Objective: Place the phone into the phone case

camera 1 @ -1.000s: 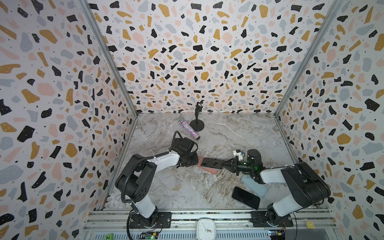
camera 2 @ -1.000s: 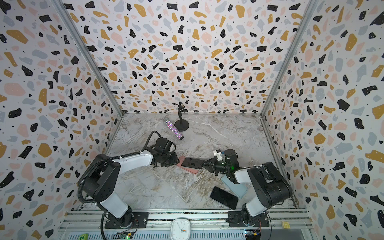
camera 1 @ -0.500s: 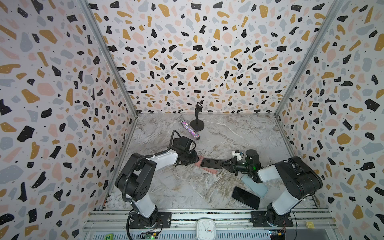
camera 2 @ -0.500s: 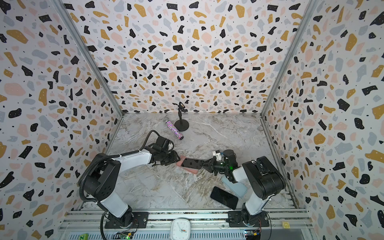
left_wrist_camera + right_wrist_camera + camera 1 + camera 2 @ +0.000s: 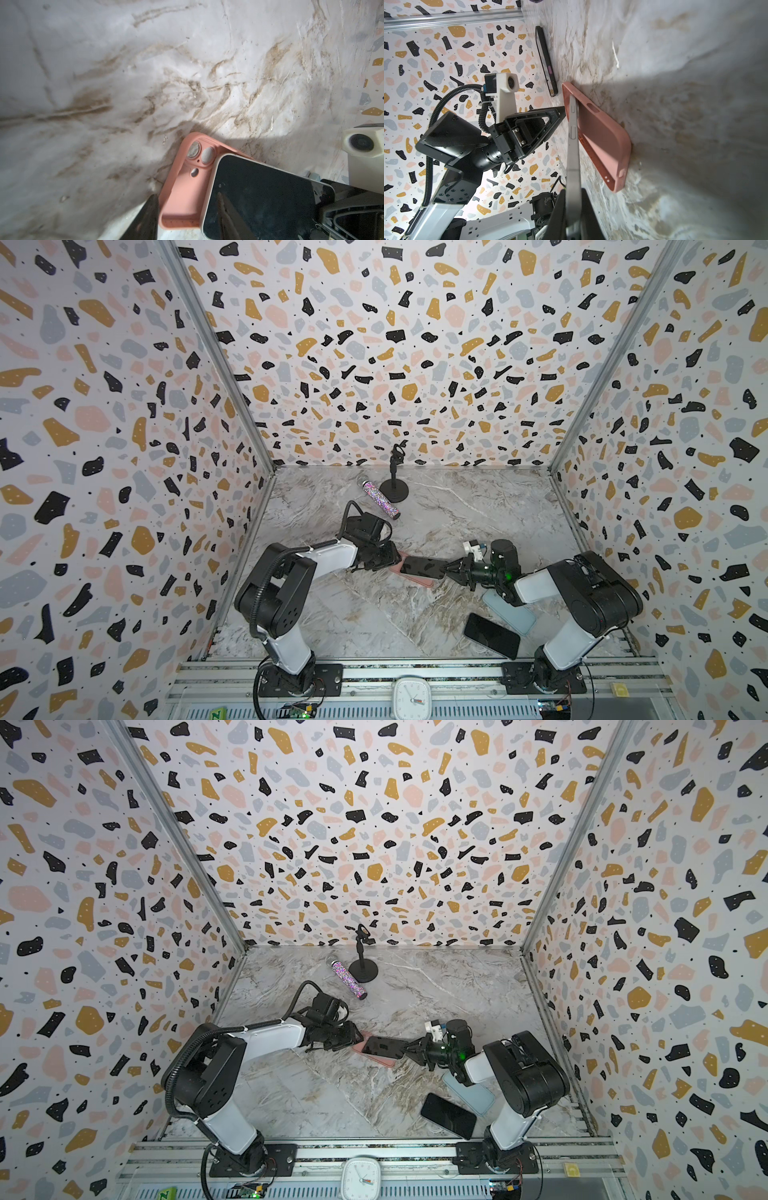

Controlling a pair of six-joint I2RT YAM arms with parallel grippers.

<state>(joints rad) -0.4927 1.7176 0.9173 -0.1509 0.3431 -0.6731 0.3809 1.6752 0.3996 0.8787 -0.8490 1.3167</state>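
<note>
On the marbled table (image 5: 374, 614), the left tool (image 5: 395, 562) stands part-open at one end of the pink phone case (image 5: 187, 197). The right tool (image 5: 451, 568) pinches the phone (image 5: 422, 567), which is tilted over the case with its far end touching it.

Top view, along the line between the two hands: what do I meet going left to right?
left hand → phone → right hand. The pink case under the phone overlaps it, so it is left out of the order.
</note>
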